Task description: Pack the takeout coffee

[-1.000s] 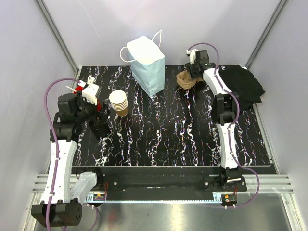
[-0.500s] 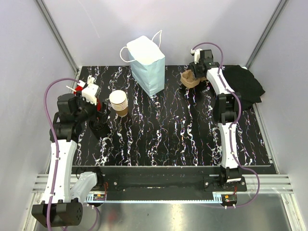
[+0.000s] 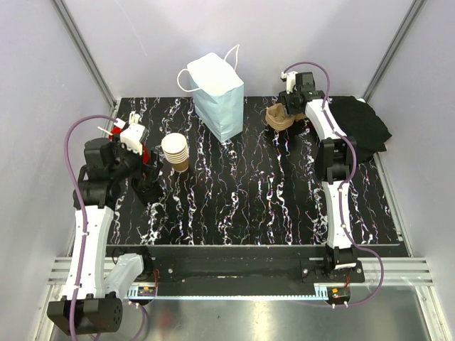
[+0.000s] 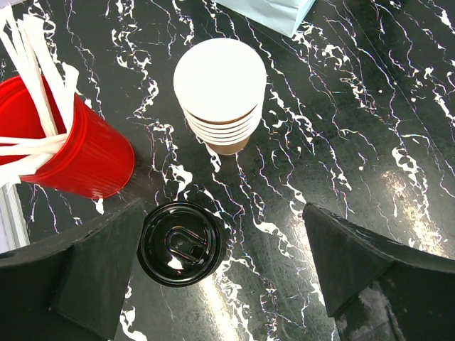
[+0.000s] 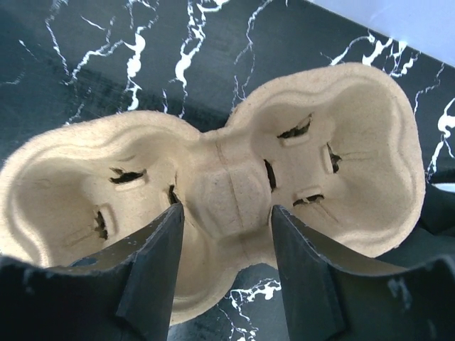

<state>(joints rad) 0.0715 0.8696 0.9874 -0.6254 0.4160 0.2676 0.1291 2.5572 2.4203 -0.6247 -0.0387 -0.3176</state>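
Two jaws of the right gripper (image 5: 225,217) pinch the pulp carrier (image 5: 355,142)

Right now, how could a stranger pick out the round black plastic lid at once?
Find the pale blue paper bag, then the stack of tan paper cups to its left. In front of them lies the round black plastic lid, the top of a tall black stack.
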